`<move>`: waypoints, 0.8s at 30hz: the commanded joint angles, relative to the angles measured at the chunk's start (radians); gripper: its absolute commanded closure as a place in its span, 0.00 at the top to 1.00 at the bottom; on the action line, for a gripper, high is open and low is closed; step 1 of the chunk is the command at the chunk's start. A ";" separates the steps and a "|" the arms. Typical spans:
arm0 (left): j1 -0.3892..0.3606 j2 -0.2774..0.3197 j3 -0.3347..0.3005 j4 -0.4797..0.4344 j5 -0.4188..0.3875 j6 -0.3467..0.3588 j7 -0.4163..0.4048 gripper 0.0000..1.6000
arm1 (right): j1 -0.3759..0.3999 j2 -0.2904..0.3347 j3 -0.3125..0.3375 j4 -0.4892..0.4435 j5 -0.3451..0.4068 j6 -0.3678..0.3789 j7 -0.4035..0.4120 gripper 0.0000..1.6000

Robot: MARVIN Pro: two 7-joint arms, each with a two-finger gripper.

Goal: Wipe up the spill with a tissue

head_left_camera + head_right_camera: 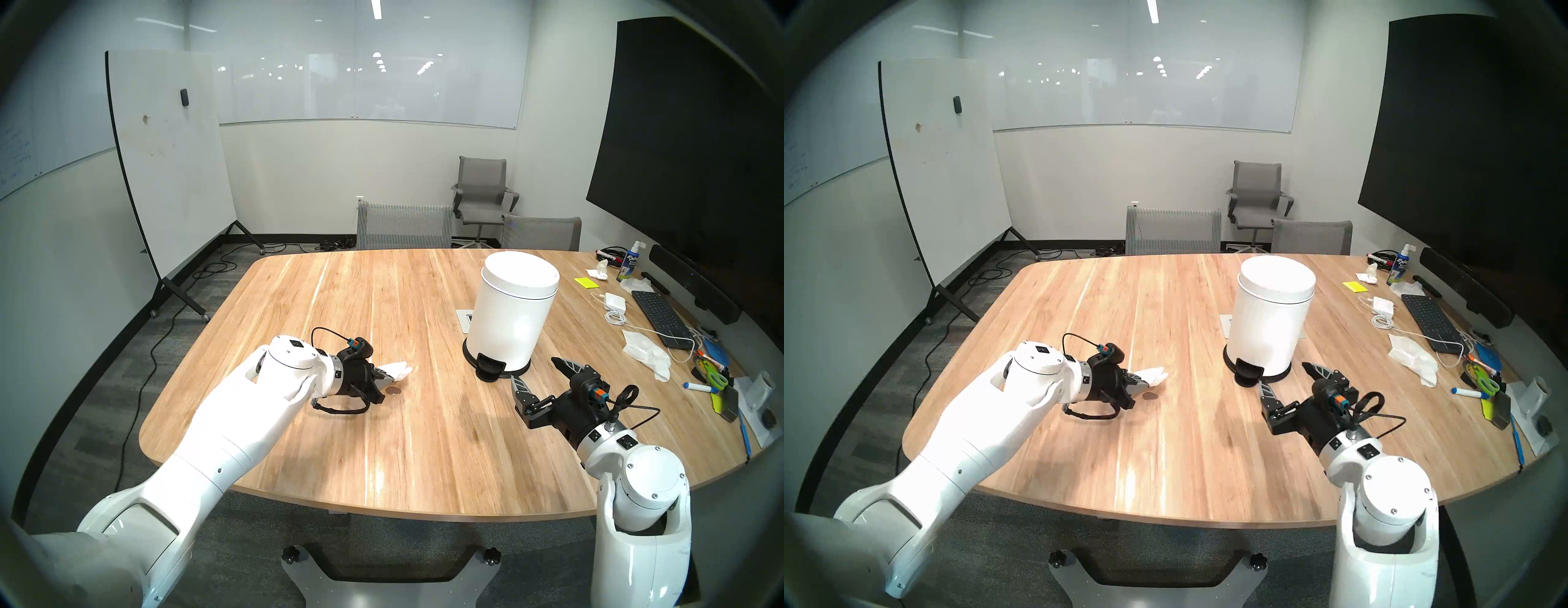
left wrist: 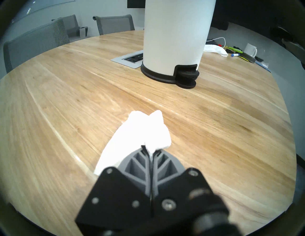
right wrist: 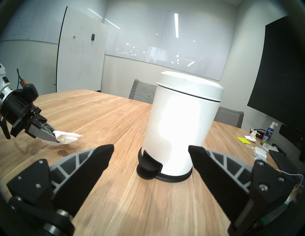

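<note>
- Left gripper (image 1: 388, 375) clamped on a crumpled white tissue (image 1: 398, 369); the tissue sticks out past the fingertips, low over the desk (image 1: 382, 458), angled toward the white pedal bin (image 1: 511, 314).
- Right gripper (image 1: 539, 380) spread wide and empty, hovering just in front of the bin's black pedal (image 1: 488, 369).
- Open room: bare wood all around the left gripper, wide clear stretch to the desk's far and left edges. Bin stands well apart to the right.
- Clutter (keyboard (image 1: 659, 316), loose tissues (image 1: 647, 350), markers) keeps to the desk's right edge, far from the work spot.
- The spill (image 1: 394, 389), a small dark brown blot, lies on the desk just beside the left gripper on its near side, below the held tissue; tissue not on it.
</note>
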 commanded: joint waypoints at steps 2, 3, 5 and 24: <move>-0.001 -0.008 0.002 -0.061 0.001 0.010 0.010 0.25 | 0.003 0.000 -0.002 -0.021 0.001 -0.002 0.000 1.00; 0.001 -0.008 0.003 -0.066 0.001 0.012 0.013 0.25 | 0.003 0.000 -0.002 -0.021 0.001 -0.002 0.000 1.00; 0.004 -0.010 0.006 -0.070 0.000 0.015 0.015 0.27 | 0.003 0.000 -0.002 -0.021 0.001 -0.001 0.000 1.00; -0.004 -0.026 0.017 -0.058 -0.008 0.023 0.035 0.13 | 0.003 0.000 -0.002 -0.021 0.001 -0.001 0.000 1.00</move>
